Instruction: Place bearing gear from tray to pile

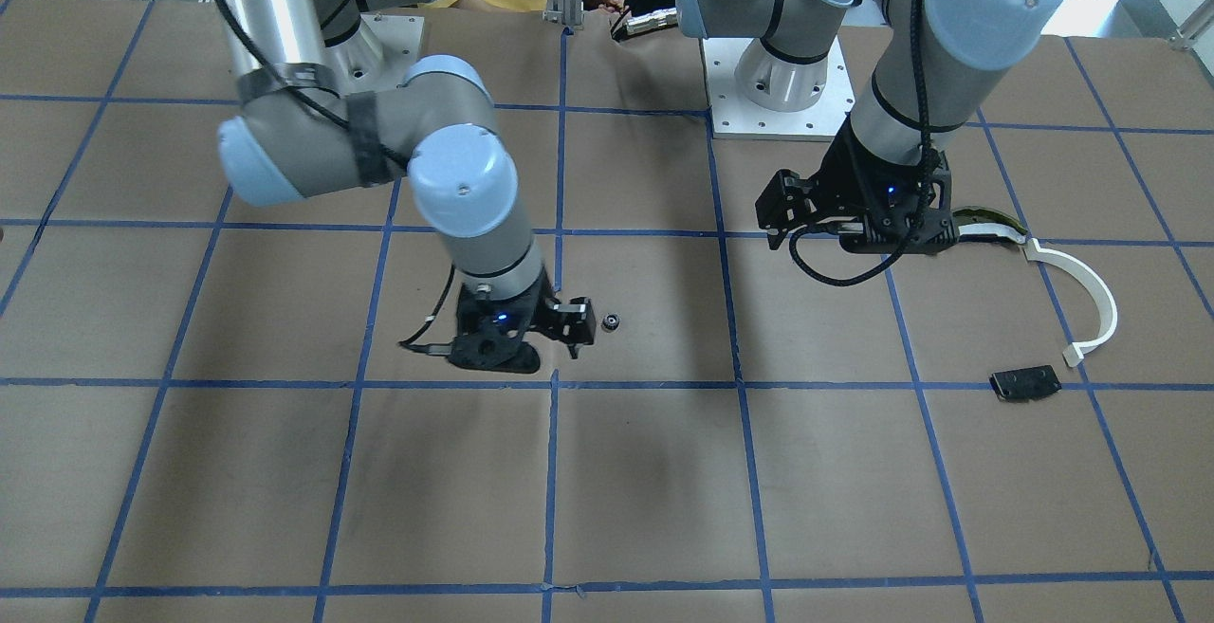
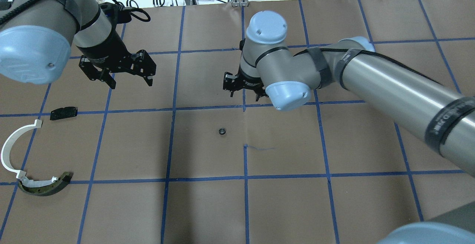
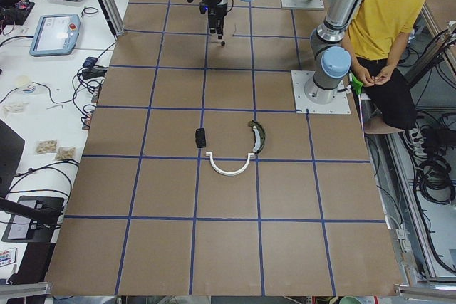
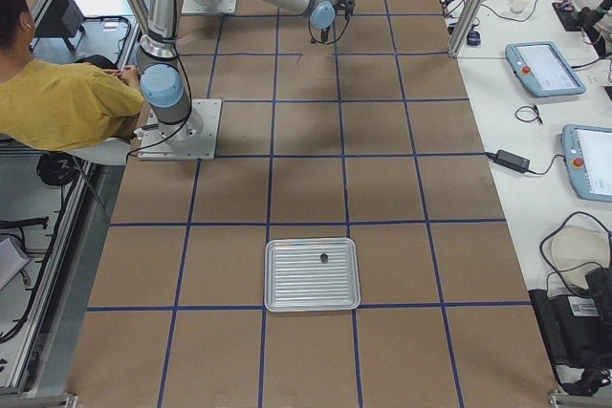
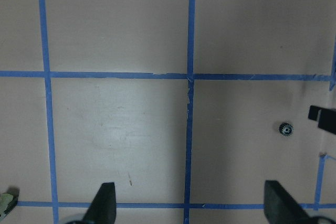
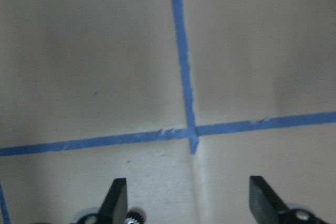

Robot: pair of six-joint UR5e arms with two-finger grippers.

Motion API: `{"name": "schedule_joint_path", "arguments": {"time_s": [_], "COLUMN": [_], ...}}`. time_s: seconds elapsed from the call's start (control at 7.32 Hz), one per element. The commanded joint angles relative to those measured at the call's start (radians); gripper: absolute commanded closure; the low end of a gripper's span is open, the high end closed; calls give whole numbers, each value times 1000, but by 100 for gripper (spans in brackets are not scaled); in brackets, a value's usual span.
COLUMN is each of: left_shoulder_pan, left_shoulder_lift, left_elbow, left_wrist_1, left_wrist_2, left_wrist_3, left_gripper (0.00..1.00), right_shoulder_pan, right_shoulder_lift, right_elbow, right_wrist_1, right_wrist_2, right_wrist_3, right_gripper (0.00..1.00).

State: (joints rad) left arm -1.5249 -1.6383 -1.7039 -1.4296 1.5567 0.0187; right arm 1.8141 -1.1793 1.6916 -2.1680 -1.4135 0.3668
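I could read no word, number or brand on anything in view. What looked like a faint line of pale print crossed the dark collar of my right arm (image 2: 97, 56) in the overhead view, but it was too blurred to make out. The screens of the tablets (image 4: 545, 68) lying beside the bench (image 2: 207, 207) were too small to read.
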Motion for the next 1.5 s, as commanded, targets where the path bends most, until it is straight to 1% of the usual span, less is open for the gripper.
{"name": "schedule_joint_path", "arguments": {"time_s": [0.0,0.14,0.27,0.41,0.55,0.68,0.82,0.96,1.09,1.23,1.37], "left_shoulder_pan": [-70,-142,-206,-242,-276,-308,-328,-333,-337,-339,-340], "left_shoulder_lift": [-82,-128,-185,-233,-271,-302,-323,-354,-374,-392,-406], "left_elbow": [-32,-45,-60,-69,-69,-71,-71,-75,-75,-75,-75], "left_wrist_1": [134,179,225,272,317,320,317,320,339,342,342], "left_wrist_2": [-3,-3,-6,-7,-29,-76,-76,-76,-72,-69,-70], "left_wrist_3": [-22,-80,-95,-97,-111,-162,-198,-200,-200,-204,-200], "left_gripper": [0,0,0,0,3,4,3,3,6,6,6], "right_shoulder_pan": [-373,-524,-667,-799,-923,-1023,-1127,-1171,-1200,-1254,-1265], "right_shoulder_lift": [-75,-86,-80,-77,-69,-50,-13,50,116,163,191], "right_elbow": [-32,-30,-24,-27,-29,-32,-42,-41,-49,-50,-53], "right_wrist_1": [146,145,129,122,122,120,64,-25,-62,-79,-81], "right_wrist_2": [-48,-98,-149,-148,-140,-127,-86,-78,-87,-84,-85], "right_wrist_3": [-529,-724,-934,-1060,-1174,-1321,-1404,-1504,-1563,-1612,-1623], "right_gripper": [0,0,0,0,0,0,0,0,0,0,0]}}
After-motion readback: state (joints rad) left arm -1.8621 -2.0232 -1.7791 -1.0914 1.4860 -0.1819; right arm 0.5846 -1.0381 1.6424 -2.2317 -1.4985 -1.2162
